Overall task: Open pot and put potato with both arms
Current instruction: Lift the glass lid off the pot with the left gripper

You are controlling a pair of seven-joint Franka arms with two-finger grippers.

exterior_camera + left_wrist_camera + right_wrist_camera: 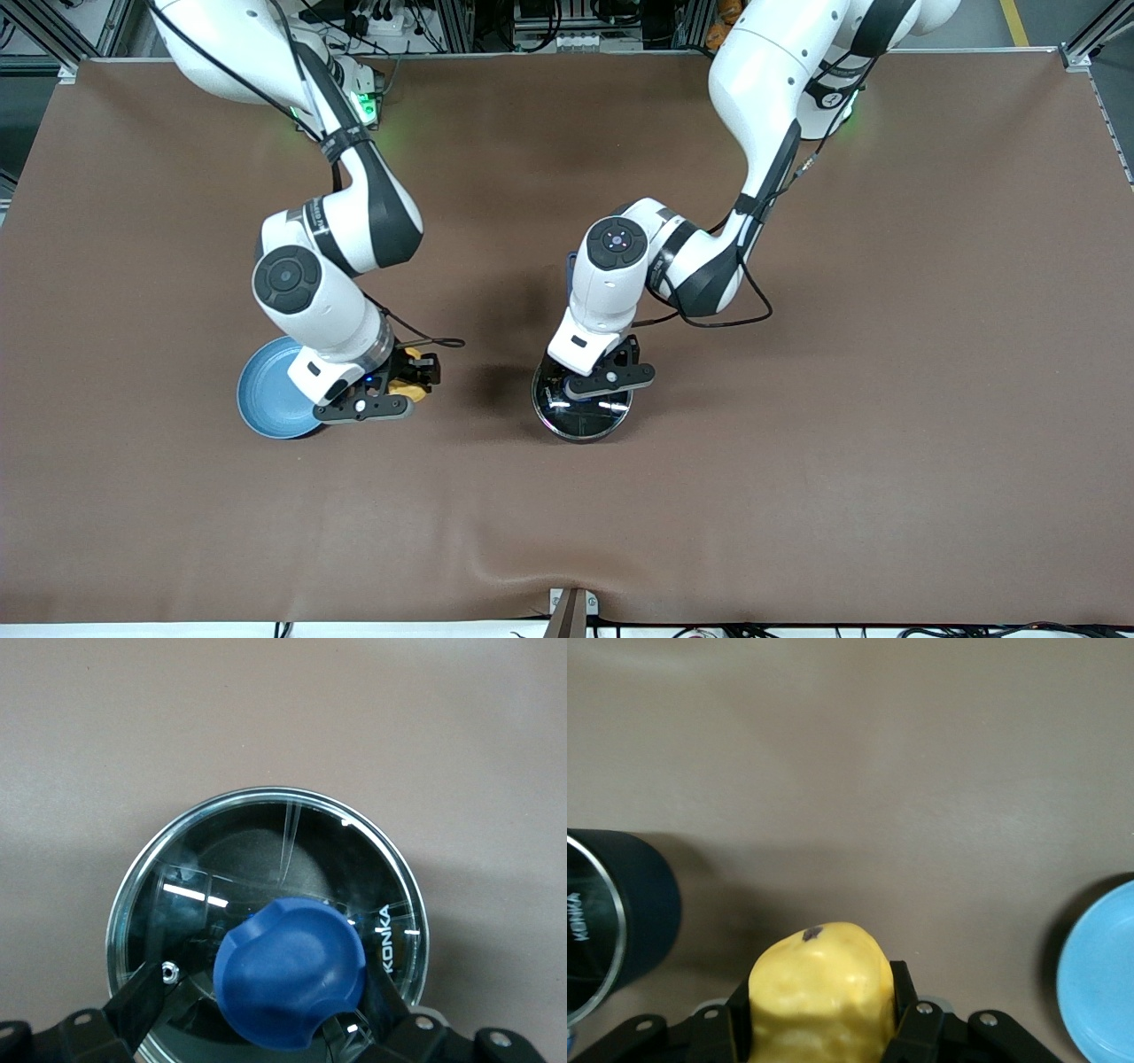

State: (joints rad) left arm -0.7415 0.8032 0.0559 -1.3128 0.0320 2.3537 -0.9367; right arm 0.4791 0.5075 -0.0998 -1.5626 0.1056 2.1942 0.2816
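**Lid still seated, potato already in the claw**

A brown cloth covers the whole table (797, 461), with rig frames and cables along its top edge in the front view.

The two white arms reach down from that edge. The left arm (753, 106) bends toward the middle of the table; the right arm (337, 230) bends toward its own end.

Next in size is the light-blue plate (270, 390), lying bare at about 9 o'clock from the pot. The pot (580, 412) stands near the table's middle. Its glass lid (266, 904) sits flush on the steel rim, so the pot is not yet open.

The left gripper (589, 385) is over the lid. In the left wrist view its fingers (142, 1001) stand at either side of the blue knob (291, 973), at 8 and 4 o'clock of it; whether they press on it or only bracket it I cannot tell.

The right gripper (403, 381) hovers just beside the plate, toward the pot, and is clamped on the potato (819, 992), which fills the gap between its fingers.

By my reading, the pick-up is done. Left to do: raise the lid clear, carry the potato over the pot and release it inside.
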